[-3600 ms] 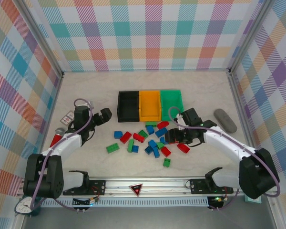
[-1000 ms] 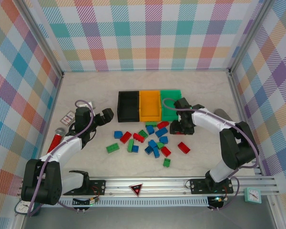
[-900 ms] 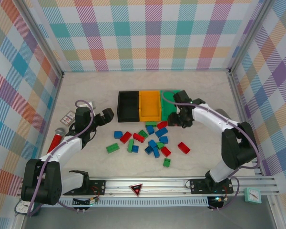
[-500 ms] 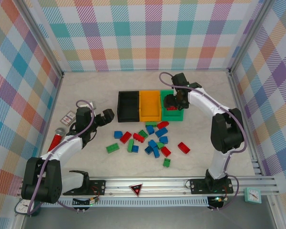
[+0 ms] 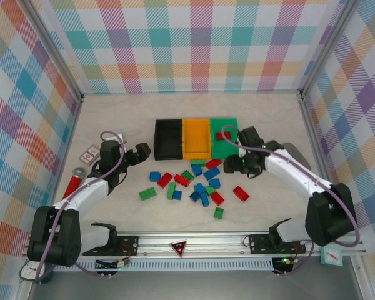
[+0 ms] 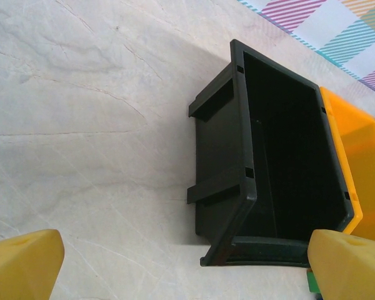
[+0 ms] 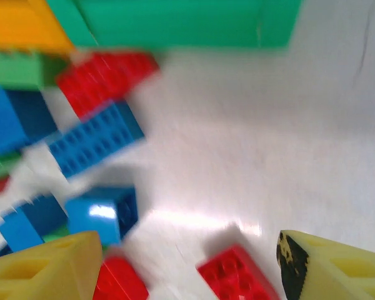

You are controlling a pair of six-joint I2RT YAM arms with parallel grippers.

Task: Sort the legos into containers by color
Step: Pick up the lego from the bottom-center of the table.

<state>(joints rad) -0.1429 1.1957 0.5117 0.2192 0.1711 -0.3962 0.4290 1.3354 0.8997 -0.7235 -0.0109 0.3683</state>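
Three containers stand in a row: a black bin point(image 5: 157, 139), an orange bin point(image 5: 196, 140) and a green bin point(image 5: 225, 149). One red lego point(image 5: 223, 135) lies in the green bin. Several red, blue and green legos point(image 5: 197, 181) lie scattered in front of the bins. My right gripper point(image 5: 239, 165) hangs open and empty just right of the pile; its blurred wrist view shows my right gripper point(image 7: 187, 275) above a red lego point(image 7: 237, 281) and a blue lego point(image 7: 103, 215). My left gripper point(image 5: 138, 152) stands open beside the black bin point(image 6: 222, 162), holding nothing.
A red glittery tube point(image 5: 74, 182) and a small patterned card point(image 5: 89, 152) lie at the far left. A grey oblong object point(image 5: 294, 150) sits behind my right arm. Single legos lie apart: red point(image 5: 240, 192), green point(image 5: 219, 213), green point(image 5: 147, 194).
My right gripper was over the green bin half a second ago, let go of a red lego there, and has swung back down beside the pile. The left arm has not moved.
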